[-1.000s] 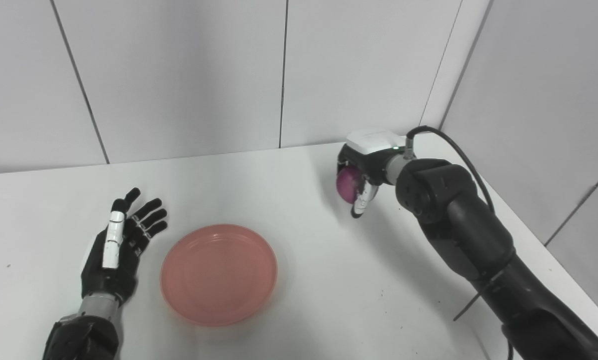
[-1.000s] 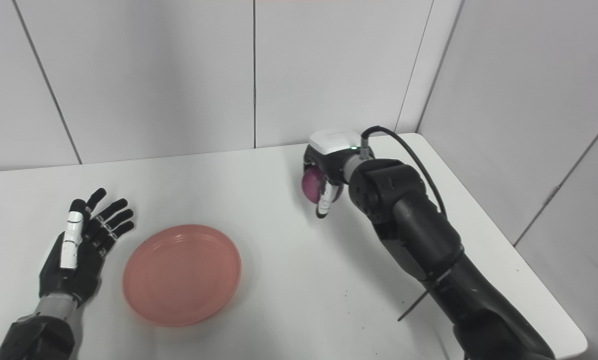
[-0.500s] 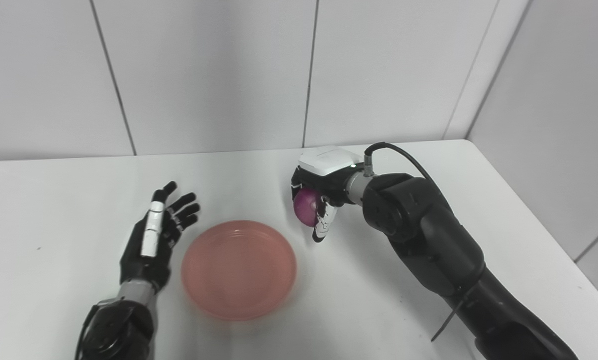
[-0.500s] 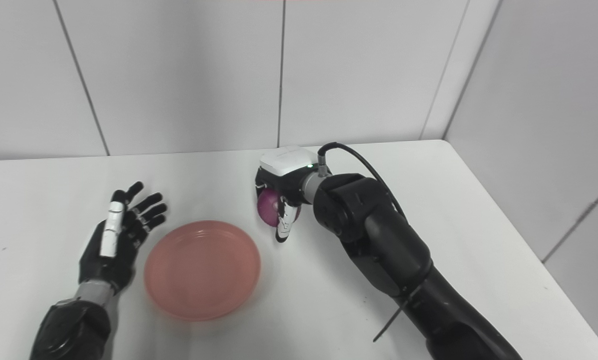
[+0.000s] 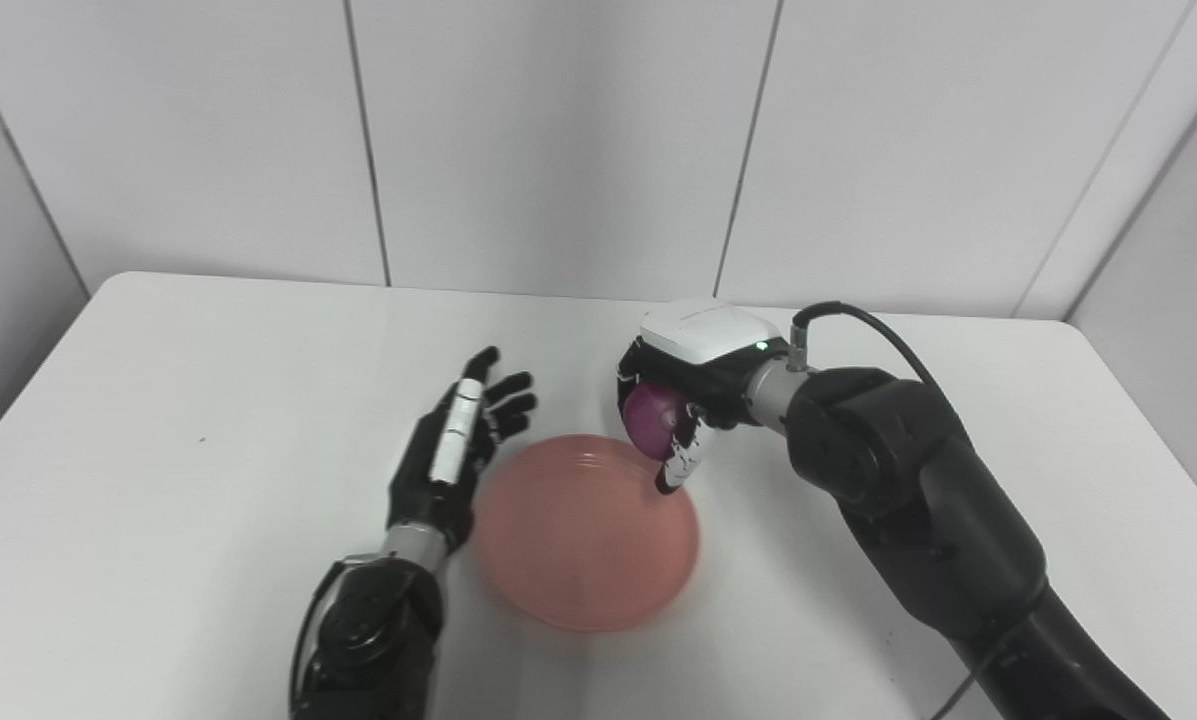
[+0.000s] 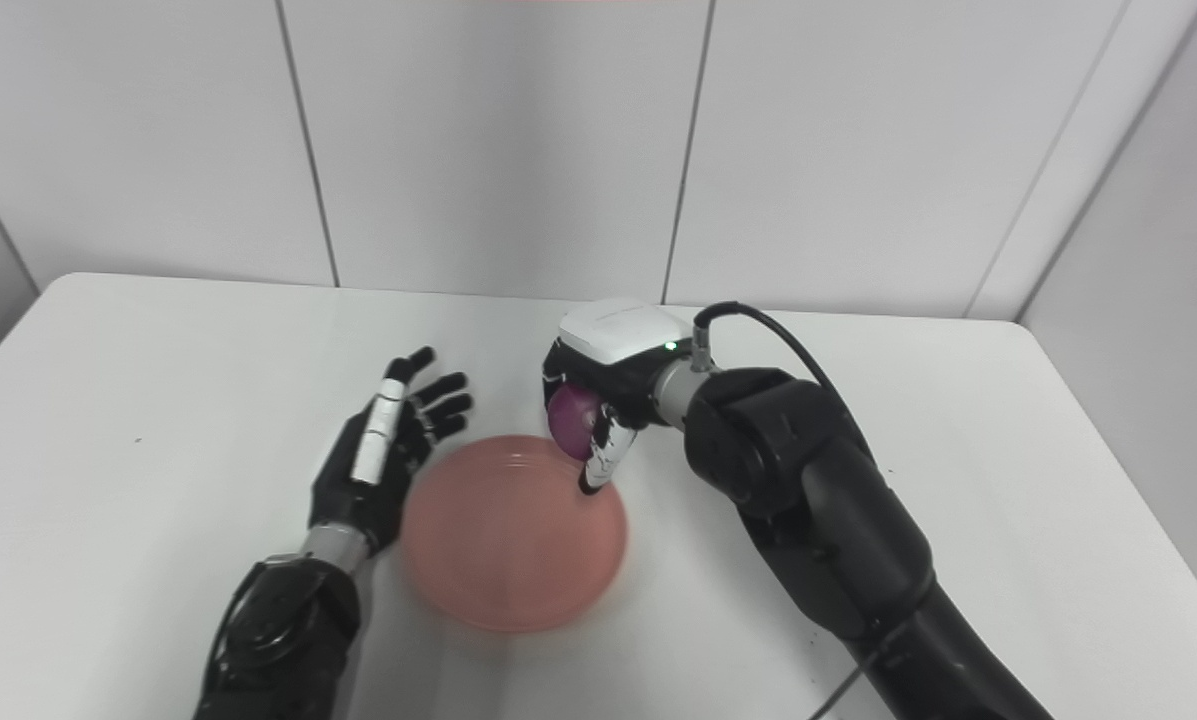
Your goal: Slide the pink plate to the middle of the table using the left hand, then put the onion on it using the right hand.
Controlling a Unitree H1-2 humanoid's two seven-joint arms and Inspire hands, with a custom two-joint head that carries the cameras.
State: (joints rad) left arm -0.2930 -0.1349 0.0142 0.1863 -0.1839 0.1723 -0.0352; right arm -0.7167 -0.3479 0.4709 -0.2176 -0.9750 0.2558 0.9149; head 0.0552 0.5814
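Pink plate (image 5: pixel 583 545), one; onion (image 5: pixel 653 420), one.

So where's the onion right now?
The onion is in the right hand, held just above the far right rim of the pink plate, mid-table.

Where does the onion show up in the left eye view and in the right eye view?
Left eye view: onion right of centre, in the right hand, above the plate's far right rim.
Right eye view: onion near centre, same grip.
Shared landmark: the plate.
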